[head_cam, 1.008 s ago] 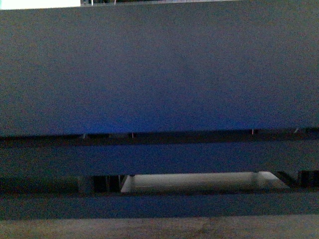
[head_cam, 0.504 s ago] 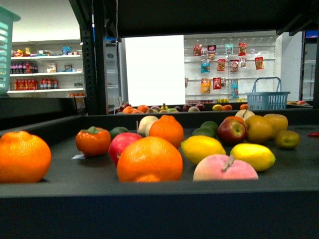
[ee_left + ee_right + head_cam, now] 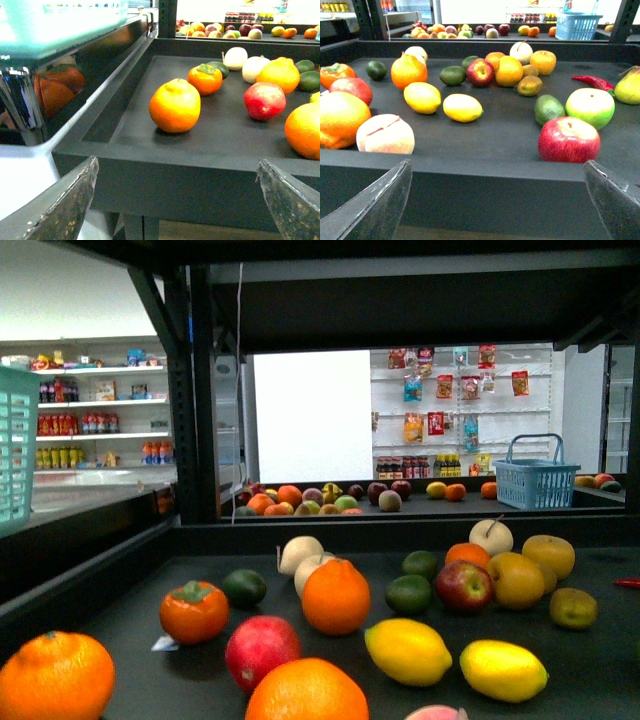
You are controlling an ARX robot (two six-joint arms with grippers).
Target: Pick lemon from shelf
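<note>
lemon (image 3: 503, 670) bright yellow, smooth, oval, one end pointed | lies on shelf (image 3: 600, 660) dark tier, 3 o'clock of deeper-yellow fruit (image 3: 408, 651) | left gripper (image 3: 176, 165), right gripper (image 3: 497, 165): fingers spread, empty

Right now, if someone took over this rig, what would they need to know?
Left gripper: open, empty, in front of the shelf's front edge.
Right gripper: open, empty, also short of the shelf.
Lemon: lying on the dark tier among other fruit, beside a second yellow oval fruit; nothing touches it.
Done: nothing picked yet.
Left: reach in, grasp the lemon, lift it off. The right arm looks better placed.
</note>
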